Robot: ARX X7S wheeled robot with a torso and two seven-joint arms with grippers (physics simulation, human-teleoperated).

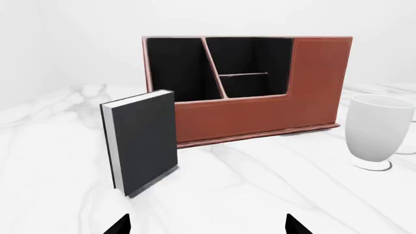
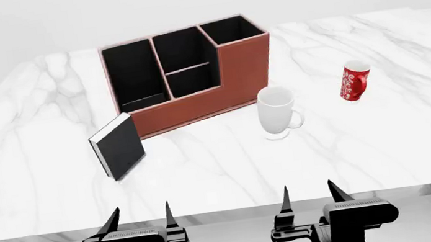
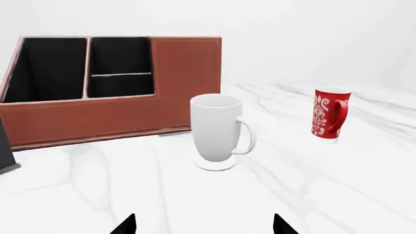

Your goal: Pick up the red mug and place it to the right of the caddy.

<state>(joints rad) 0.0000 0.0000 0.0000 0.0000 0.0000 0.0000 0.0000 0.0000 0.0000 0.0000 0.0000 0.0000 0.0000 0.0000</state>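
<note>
The red mug [image 2: 354, 81] with a white swirly pattern stands upright on the marble table at the right, well right of the caddy; it also shows in the right wrist view [image 3: 330, 119]. The caddy [image 2: 195, 92], a reddish-brown organizer with black compartments, stands at the table's middle back, and shows in the left wrist view [image 1: 260, 112] and the right wrist view [image 3: 110, 117]. My left gripper [image 2: 139, 218] and right gripper [image 2: 309, 195] are both open and empty, held at the table's front edge, far from the mug.
A plain white footed mug [image 2: 278, 111] stands between the caddy and the red mug. A small black book [image 2: 118, 146] stands upright in front of the caddy's left end. The marble table [image 2: 231, 175] ends just before my grippers.
</note>
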